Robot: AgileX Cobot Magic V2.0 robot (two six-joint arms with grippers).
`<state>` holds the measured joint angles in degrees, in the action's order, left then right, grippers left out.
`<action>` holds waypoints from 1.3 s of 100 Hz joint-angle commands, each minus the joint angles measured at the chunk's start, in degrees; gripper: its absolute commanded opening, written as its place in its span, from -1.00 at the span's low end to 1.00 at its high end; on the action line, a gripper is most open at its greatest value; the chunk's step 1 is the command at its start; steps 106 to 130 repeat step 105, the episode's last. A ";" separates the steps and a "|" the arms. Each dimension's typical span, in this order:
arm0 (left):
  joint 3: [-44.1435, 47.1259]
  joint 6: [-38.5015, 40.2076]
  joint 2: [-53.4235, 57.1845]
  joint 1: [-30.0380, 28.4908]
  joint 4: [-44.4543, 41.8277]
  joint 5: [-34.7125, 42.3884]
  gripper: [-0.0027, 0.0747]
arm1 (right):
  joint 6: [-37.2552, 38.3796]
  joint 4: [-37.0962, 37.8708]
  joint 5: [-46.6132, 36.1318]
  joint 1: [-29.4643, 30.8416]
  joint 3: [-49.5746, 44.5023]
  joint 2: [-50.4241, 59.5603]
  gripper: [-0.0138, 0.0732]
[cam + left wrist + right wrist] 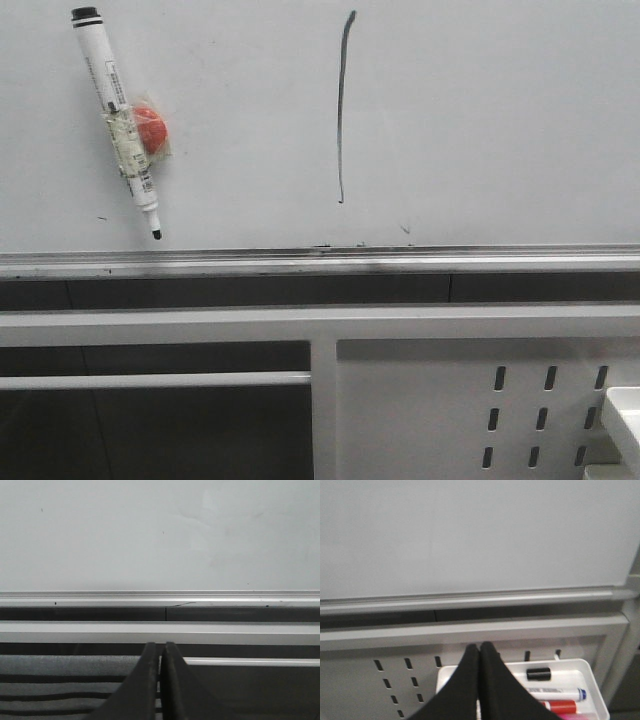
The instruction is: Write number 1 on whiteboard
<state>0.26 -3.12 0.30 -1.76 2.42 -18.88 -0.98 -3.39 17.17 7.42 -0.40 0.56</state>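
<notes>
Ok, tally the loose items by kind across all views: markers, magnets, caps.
Markers: 3, the white marker stuck on the whiteboard, plus the blue-capped marker and the red marker in the white tray
Magnets: 1, the red magnet
Caps: 1, the black cap
Total: 5

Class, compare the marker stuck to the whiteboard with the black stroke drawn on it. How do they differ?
The white marker with black tip tilts, tip lowest; the thin black drawn stroke runs nearly vertical. The marker is thick and solid, taped to a red round magnet; the stroke is flat ink. Both sit on the glossy whiteboard.
</notes>
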 commanded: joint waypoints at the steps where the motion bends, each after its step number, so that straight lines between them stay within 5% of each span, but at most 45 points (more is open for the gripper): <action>1: 1.96 0.49 1.24 -0.06 0.14 3.64 -0.98 | 0.25 1.12 -0.84 2.25 -0.74 1.20 -0.84; 130: 1.96 0.49 1.24 -0.06 0.14 3.64 -0.98 | 0.25 1.92 0.27 2.29 -0.84 1.20 -0.84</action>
